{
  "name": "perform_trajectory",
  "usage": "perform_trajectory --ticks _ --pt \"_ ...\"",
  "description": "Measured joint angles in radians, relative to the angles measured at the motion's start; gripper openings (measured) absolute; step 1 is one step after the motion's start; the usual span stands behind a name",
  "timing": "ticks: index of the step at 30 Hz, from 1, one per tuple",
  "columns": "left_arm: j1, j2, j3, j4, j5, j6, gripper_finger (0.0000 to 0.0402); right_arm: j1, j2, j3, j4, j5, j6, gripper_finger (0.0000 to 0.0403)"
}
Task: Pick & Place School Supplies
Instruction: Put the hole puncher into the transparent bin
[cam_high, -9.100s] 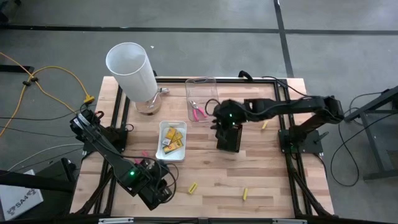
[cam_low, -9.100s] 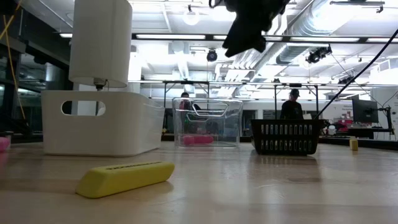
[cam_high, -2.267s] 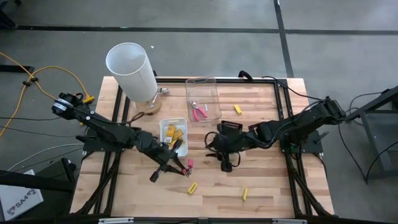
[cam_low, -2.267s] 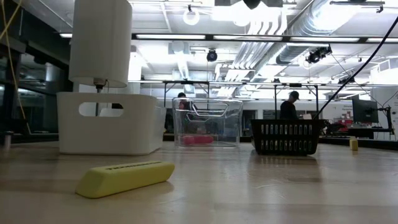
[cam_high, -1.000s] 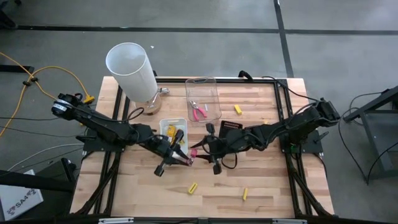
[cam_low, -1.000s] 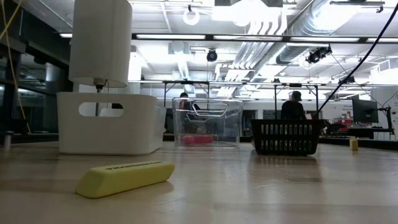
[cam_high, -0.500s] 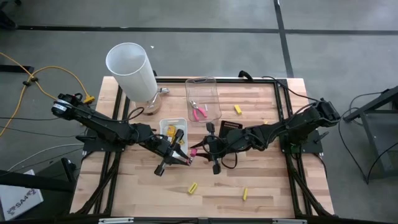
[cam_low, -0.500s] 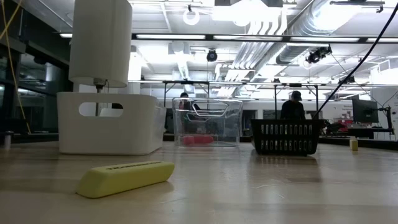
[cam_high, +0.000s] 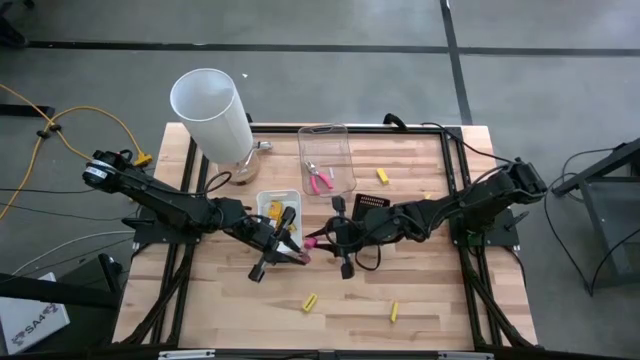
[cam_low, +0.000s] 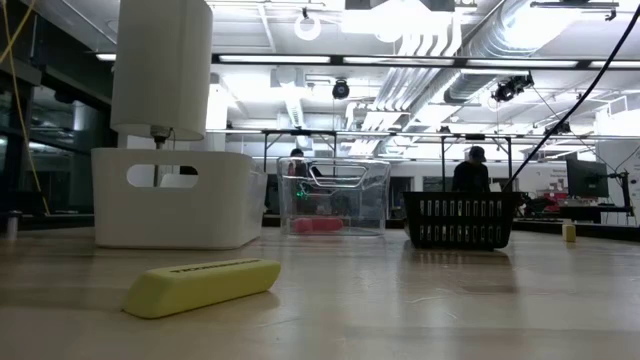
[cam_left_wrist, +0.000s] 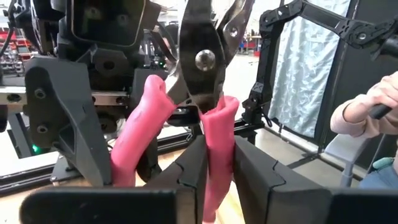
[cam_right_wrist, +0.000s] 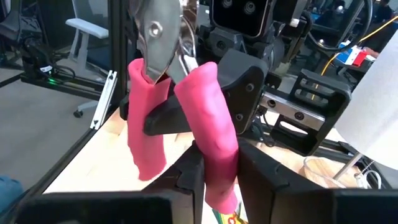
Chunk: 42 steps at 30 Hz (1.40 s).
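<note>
Above the counter (cam_high: 430, 290) centre, the pliers (cam_high: 306, 246) sit between both arms: the right jaws (cam_high: 322, 240) are just closing on one pink handle, the left jaws (cam_high: 291, 250) clamp the other; handover under way.

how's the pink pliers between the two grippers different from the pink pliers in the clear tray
The held pliers hang above the table; the tray pliers lie flat in the clear tray. The held pliers are pinched by both the left gripper and the right gripper, one handle each; nothing touches the tray pliers. In the wrist views the held pliers stand handles down. Both have pink handles and metal jaws.
</note>
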Motion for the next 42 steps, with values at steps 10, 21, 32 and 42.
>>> perform_trajectory --ticks 10,21,32,42 --pt "-0.001 0.000 0.000 -0.038 0.022 0.001 0.0140 0.003 0.000 0.000 -0.004 -0.010 -0.001 0.0038" --pt "-0.040 0.000 0.000 -0.076 -0.005 -0.002 0.0146 0.034 -0.013 0.000 -0.058 0.120 0.000 0.0038" --pt "-0.161 0.000 0.000 -0.119 -0.130 -0.003 0.0146 -0.162 -0.029 0.000 -0.236 0.163 0.190 0.0038" --pt "-0.235 0.000 0.000 -0.120 -0.214 -0.006 0.0146 -0.543 -0.009 0.000 -0.344 -0.125 0.321 0.0038"
